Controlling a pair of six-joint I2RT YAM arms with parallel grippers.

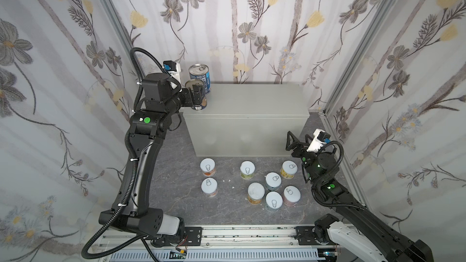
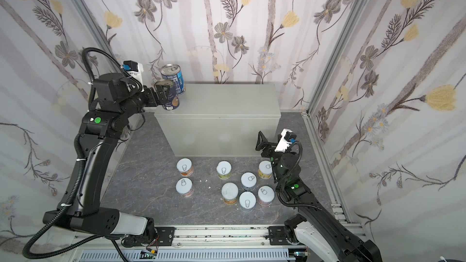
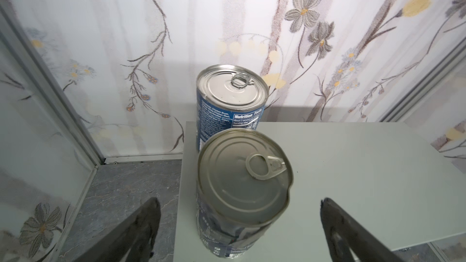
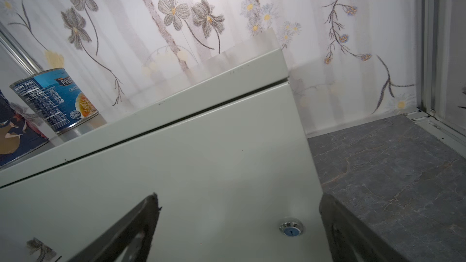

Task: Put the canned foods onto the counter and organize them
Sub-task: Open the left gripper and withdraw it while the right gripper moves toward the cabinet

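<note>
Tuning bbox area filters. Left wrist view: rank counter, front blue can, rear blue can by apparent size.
1. counter: largest visible area by far.
2. front blue can.
3. rear blue can.
The ranking of the two cans is clear, but the front one sits nearer the camera, so they may match in real size.

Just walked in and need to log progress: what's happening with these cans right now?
The left gripper, jaws open, flanks a tall dark-blue can with a bare metal pull-tab lid standing at the left end of the light-grey metal cabinet counter. A second tall dark-blue can stands just behind it. Eight short white-lidded cans wait on the dark marbled floor in front. The right gripper hangs open and empty by the cabinet's front.
</note>
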